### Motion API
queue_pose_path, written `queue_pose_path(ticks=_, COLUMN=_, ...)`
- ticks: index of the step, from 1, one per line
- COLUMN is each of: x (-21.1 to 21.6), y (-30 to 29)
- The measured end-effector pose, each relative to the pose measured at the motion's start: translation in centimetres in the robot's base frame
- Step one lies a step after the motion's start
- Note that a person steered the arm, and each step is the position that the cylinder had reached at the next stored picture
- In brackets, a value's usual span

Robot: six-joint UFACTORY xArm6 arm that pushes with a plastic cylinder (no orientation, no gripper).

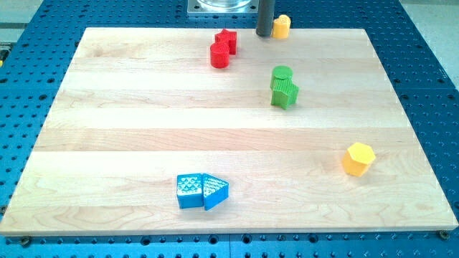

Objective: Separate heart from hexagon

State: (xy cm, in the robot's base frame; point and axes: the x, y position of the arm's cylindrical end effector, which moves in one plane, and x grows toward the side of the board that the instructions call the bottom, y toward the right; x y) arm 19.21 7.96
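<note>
Though the wooden surface (pixel 107 107) bears no readable writing, it looks smooth, so the yellow hexagon (pixel 358 158) near its right edge and the yellow heart (pixel 281 26) at its top edge, stiff light blocks, should slide easily. My tip (pixel 264 34), a bare-rod end effector grasping nothing, stands just left of the heart.

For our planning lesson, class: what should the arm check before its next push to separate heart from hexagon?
1. My tip in view, at the view's top: ok.
2. Tip just left of the top yellow block: ok.
3. That block is the heart: ok.
4. Hexagon far from it, lower right: ok.
5. Red blocks apart from the tip: ok.
</note>
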Motion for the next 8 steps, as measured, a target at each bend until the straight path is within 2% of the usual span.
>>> queue_pose_path(ticks=1, x=0.0, y=0.7)
queue_pose_path(ticks=2, x=0.8, y=6.7)
queue_pose_path(ticks=3, x=6.4, y=13.4)
queue_pose_path(ticks=4, x=5.9, y=14.7)
queue_pose_path(ticks=5, x=0.1, y=17.6)
queue_pose_path(ticks=7, x=0.3, y=15.6)
queue_pose_path(ticks=8, x=8.9, y=10.6)
